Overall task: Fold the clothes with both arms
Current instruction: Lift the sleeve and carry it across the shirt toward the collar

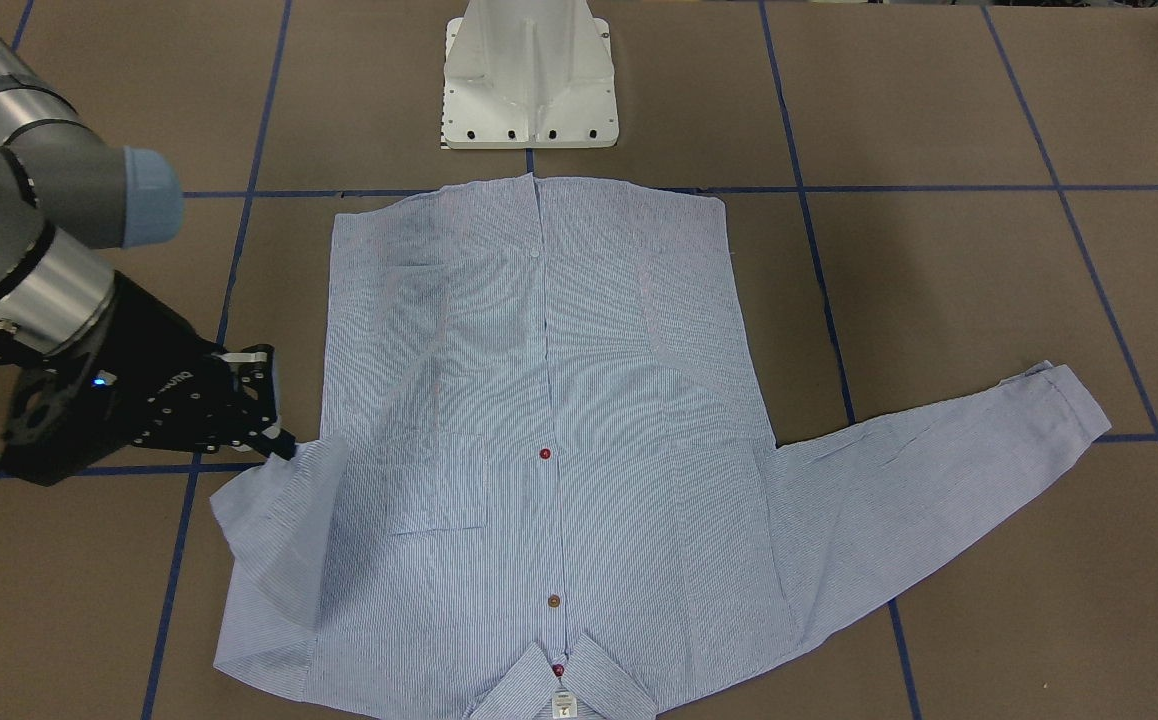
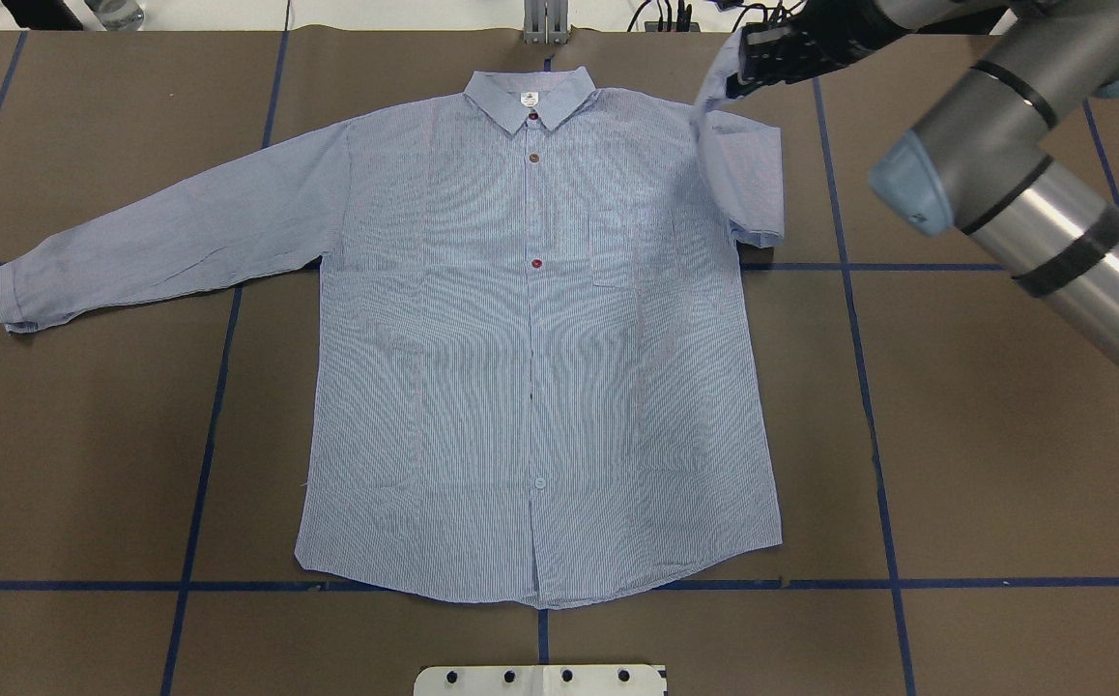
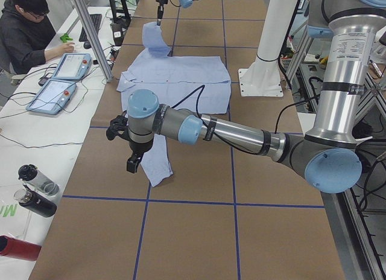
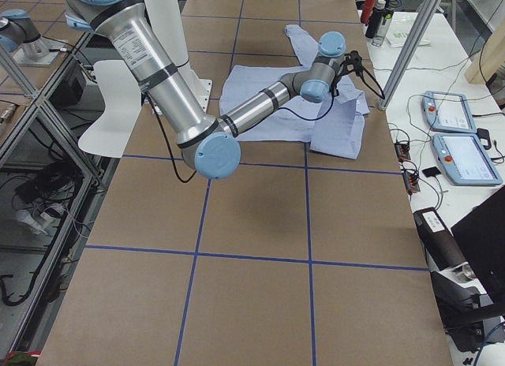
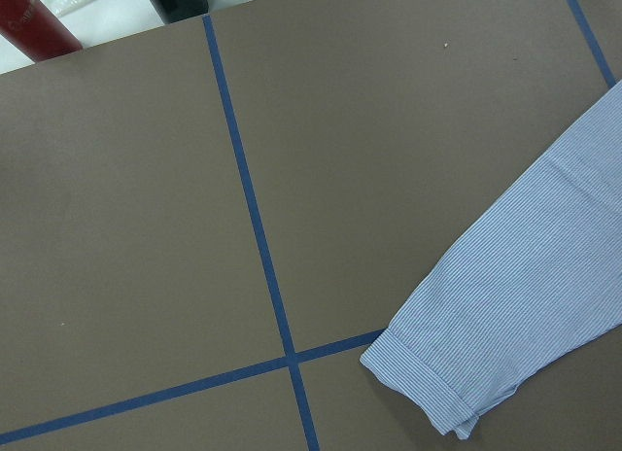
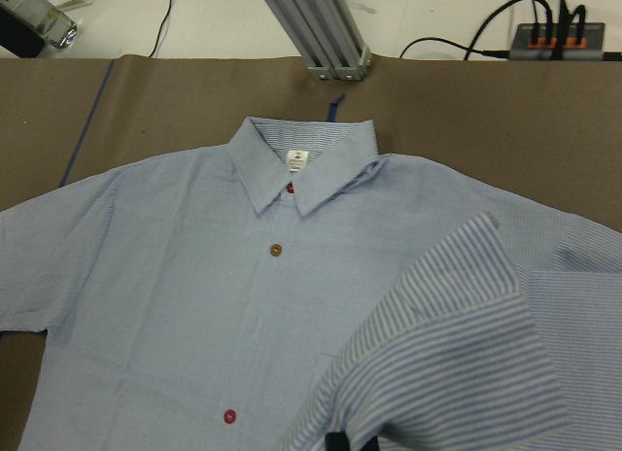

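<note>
1. One shirt (image 2: 530, 367) flat at centre of overhead frame, collar at top.
2. Right gripper (image 1: 274, 440) pinching lifted sleeve (image 1: 269, 520), mid-left of front-facing frame.
3. Left gripper (image 3: 132, 164) above other sleeve (image 3: 158, 165); spread or closed, cannot tell.
</note>
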You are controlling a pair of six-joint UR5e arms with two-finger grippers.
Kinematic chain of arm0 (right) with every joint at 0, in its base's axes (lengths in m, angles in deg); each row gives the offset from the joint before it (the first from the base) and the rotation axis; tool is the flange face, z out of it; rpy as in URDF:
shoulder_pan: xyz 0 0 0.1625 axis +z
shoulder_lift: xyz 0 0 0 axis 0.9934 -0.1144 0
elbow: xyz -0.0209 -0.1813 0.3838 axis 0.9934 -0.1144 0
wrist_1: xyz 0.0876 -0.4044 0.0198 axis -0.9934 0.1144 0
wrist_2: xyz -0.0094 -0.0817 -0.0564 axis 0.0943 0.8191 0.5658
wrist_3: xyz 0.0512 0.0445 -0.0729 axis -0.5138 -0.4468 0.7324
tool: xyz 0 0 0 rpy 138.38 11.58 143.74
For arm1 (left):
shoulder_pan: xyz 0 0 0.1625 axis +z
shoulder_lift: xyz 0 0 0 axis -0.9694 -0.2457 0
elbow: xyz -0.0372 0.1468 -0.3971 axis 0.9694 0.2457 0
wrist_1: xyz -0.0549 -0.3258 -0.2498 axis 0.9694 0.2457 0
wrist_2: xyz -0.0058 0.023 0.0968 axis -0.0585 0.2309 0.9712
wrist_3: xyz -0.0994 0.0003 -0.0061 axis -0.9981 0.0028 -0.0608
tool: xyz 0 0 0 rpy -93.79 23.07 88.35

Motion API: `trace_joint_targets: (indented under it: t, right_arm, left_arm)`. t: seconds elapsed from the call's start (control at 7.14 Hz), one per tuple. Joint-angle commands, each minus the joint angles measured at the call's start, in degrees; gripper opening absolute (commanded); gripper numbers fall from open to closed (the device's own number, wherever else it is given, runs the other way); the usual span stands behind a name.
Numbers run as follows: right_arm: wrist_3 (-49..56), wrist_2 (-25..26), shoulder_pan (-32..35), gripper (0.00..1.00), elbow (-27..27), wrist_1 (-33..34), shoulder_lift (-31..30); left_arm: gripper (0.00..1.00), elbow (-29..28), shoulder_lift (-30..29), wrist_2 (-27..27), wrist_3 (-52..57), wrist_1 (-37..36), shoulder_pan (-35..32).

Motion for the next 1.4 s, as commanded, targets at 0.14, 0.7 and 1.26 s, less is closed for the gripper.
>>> trace_joint_targets:
  t: [0.14, 0.7, 1.26]
  right_arm:
    - [-0.4, 10.5, -9.1, 0.00, -13.5, 0.7, 16.4]
    - [-0.5, 18.7, -14.5, 0.00, -18.5, 0.5, 19.7]
    - [0.0, 28.4, -22.5, 0.00, -34.1, 0.2, 26.5]
  left_arm:
    - [1.00, -1.4, 0.1, 0.0, 0.1, 0.1, -0.1]
    - [1.00, -1.7, 0.1, 0.0, 0.0, 0.1, -0.2]
    - [1.00, -1.7, 0.0, 0.0, -0.1, 0.1, -0.2]
